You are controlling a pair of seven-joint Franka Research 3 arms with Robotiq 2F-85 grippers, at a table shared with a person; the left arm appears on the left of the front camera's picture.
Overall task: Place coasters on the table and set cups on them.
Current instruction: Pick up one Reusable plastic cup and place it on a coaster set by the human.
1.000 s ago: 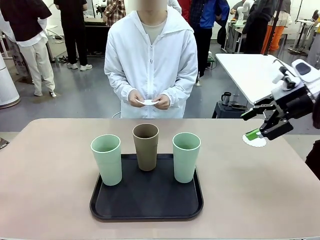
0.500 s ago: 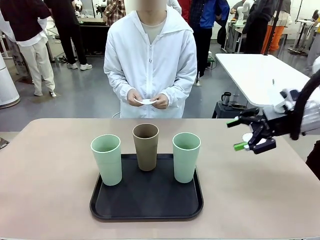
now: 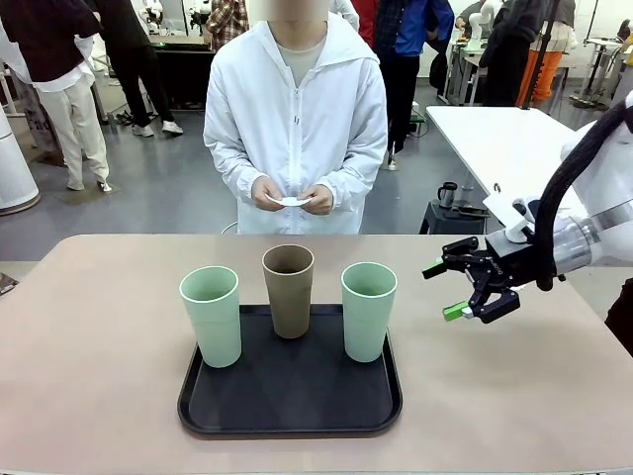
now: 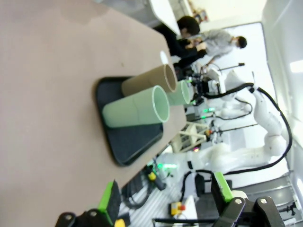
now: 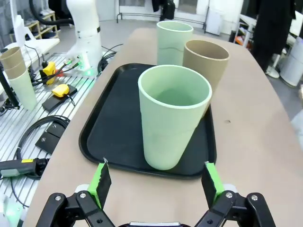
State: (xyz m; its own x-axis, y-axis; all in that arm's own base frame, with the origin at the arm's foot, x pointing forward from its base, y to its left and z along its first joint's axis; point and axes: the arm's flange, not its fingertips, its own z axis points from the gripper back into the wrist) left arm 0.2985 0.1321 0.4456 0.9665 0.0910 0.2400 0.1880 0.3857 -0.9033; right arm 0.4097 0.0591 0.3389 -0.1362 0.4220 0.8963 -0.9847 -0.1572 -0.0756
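Note:
Three cups stand on a black tray (image 3: pixel 289 421): a mint cup (image 3: pixel 211 317) at left, a brown cup (image 3: pixel 289 290) in the middle, a mint cup (image 3: pixel 368 310) at right. My right gripper (image 3: pixel 443 291) hangs open just right of the right mint cup, fingers pointing at it. In the right wrist view that mint cup (image 5: pixel 174 116) stands straight ahead of the open right gripper (image 5: pixel 156 184), with a gap between them. The person across the table (image 3: pixel 99 336) holds a white coaster (image 3: pixel 294 202) in both hands. My left gripper (image 4: pixel 165 196) is open and empty, well away from the cups (image 4: pixel 137 111).
A white-topped table (image 3: pixel 495 139) stands at the back right with a small dark mug (image 3: pixel 448 192) on a stand beside it. People stand farther off. Bare tabletop lies on both sides of the tray (image 5: pixel 109 118).
My right gripper has swung left from the white coaster lying near the table's right edge towards the right mint cup, staying open. The cups and the person's hands have not moved.

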